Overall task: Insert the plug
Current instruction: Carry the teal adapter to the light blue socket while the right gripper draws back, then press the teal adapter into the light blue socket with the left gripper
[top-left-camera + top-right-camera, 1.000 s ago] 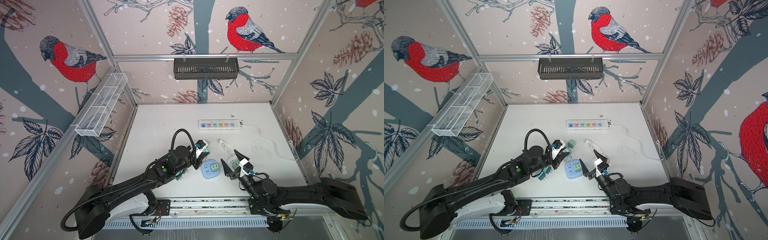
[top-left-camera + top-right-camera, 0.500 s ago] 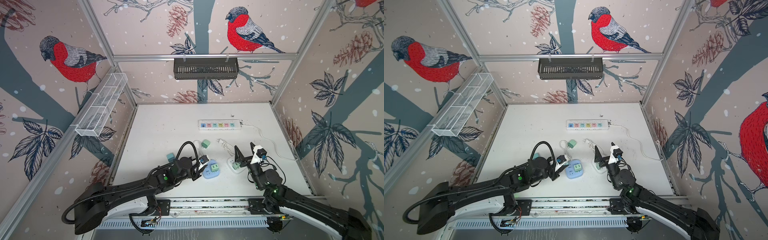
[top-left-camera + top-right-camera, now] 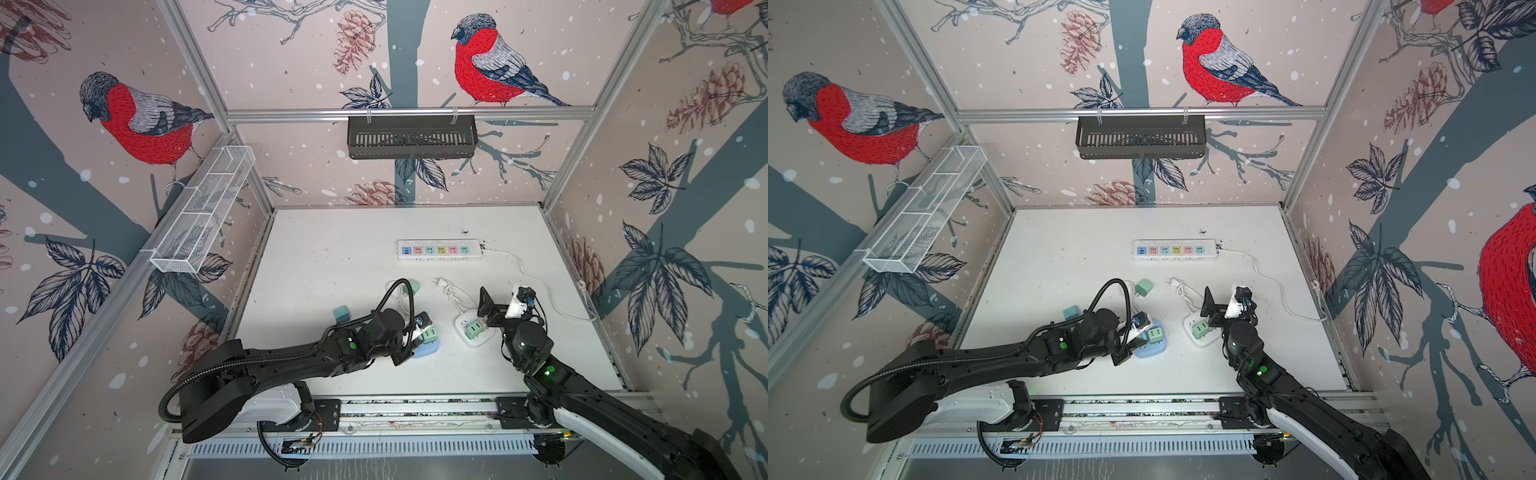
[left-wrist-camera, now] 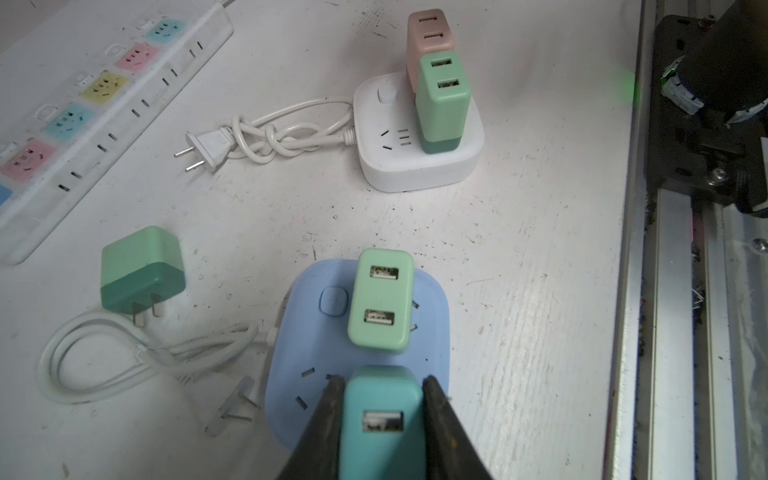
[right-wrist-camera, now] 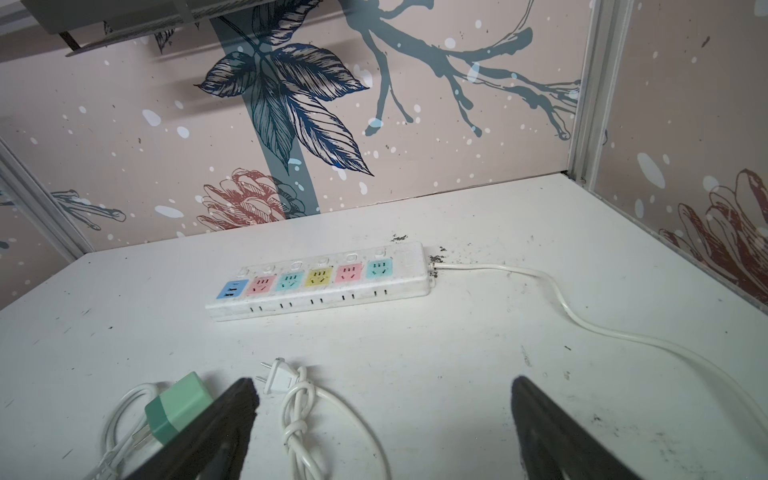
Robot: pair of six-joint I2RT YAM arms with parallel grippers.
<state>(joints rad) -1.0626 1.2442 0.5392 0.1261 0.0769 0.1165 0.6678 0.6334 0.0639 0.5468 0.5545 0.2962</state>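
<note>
L hand point(image 4: 382, 380) is clamped tight on the teal plug point(image 4: 382, 419), one dark finger point(image 4: 328, 415) on each side face, USB port facing the wrist cam. Plug is upright over the near part of the blue socket block point(image 4: 434, 332), just beside a light-green plug point(image 4: 380, 301) already seated in that block. Can't tell whether the teal plug's prongs are in the slots; its body hides them. Two bare slots show next to it on the block's face. In both top views the L arm reaches in low from the left and its hand covers part of the blue block point(image 3: 430, 353).

R hand point(image 5: 384, 382) is spread wide w/ nothing between its fingers point(image 5: 232, 428). It hangs above the surface point(image 5: 457, 332), by the white socket block point(image 3: 478, 341) in a top view. On the surface below the gap lies a knotted white cord point(image 5: 297, 415) ending in a 2-pin plug point(image 5: 276, 376).

White socket block point(image 4: 415, 174) carries a green plug point(image 4: 442, 99) and a pinkish one point(image 4: 428, 37) right behind it, both upright; its cord is the knotted one.

Loose on the surface:
- green plug point(image 4: 141, 266) on its side, prongs out, touching the blue block's white cable point(image 4: 124, 353)
- teal adapter point(image 3: 340, 313) on the far side of the L arm, apart from the rest

Power strip point(image 3: 439, 250) w/ coloured sockets lies further back, its cable point(image 5: 582, 320) trailing off to the right.
</note>
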